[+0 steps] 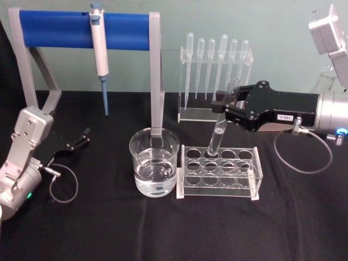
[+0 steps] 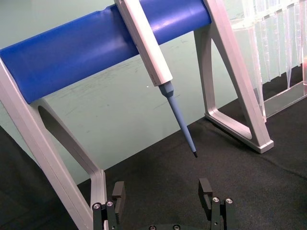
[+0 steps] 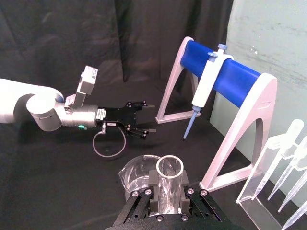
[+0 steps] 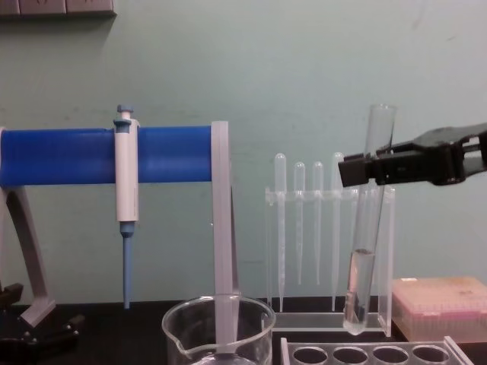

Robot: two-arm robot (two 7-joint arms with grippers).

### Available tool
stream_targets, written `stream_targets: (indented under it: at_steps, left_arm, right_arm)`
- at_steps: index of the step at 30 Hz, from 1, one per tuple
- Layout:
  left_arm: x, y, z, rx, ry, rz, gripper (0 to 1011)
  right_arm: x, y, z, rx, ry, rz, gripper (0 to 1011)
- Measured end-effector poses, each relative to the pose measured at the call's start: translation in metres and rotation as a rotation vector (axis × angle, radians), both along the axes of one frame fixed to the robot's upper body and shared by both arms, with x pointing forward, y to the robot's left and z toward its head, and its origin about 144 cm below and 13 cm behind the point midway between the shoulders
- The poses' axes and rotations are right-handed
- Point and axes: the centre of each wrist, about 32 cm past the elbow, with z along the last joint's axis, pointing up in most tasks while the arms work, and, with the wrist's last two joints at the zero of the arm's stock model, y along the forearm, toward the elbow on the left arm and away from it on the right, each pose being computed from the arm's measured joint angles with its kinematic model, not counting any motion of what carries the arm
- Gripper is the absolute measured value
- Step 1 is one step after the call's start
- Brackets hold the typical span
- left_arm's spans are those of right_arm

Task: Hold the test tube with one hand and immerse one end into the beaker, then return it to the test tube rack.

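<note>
The test tube (image 1: 219, 122) is a long clear glass tube with a little liquid in its lower part. My right gripper (image 1: 220, 106) is shut on its upper part, below the rim. It hangs slightly tilted, its round end (image 4: 354, 325) just above the second hole from the left in the back row of the clear tube rack (image 1: 255, 182). From the right wrist, the tube's open rim (image 3: 170, 167) sits between the fingers (image 3: 152, 184). The beaker (image 1: 154, 163) stands left of the rack, about a third full of water. My left gripper (image 1: 84, 136) rests open and holding nothing at the table's left.
A white-and-blue pipettor (image 1: 99, 54) hangs on a blue-barred stand (image 1: 54, 30) behind the beaker. A clear holder of plastic pipettes (image 1: 215, 70) stands behind the rack. A pink box (image 4: 437, 304) sits at the far right. Black cloth covers the table.
</note>
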Motion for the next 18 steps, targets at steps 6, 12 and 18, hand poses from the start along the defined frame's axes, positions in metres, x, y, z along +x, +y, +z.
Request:
stream_targets:
  at_steps: [6, 12, 18]
  left_arm:
    - [0.0, 0.0, 0.0, 0.0, 0.0, 0.0, 1000]
    - [0.0, 0.0, 0.0, 0.0, 0.0, 0.0, 1000]
    - [0.0, 0.0, 0.0, 0.0, 0.0, 0.0, 1000]
  right_arm:
    - [0.006, -0.001, 0.015, -0.026, 0.004, 0.01, 238]
    - [0.01, -0.003, 0.023, -0.041, 0.005, 0.016, 238]
    - [0.01, -0.003, 0.024, -0.049, 0.009, 0.019, 238]
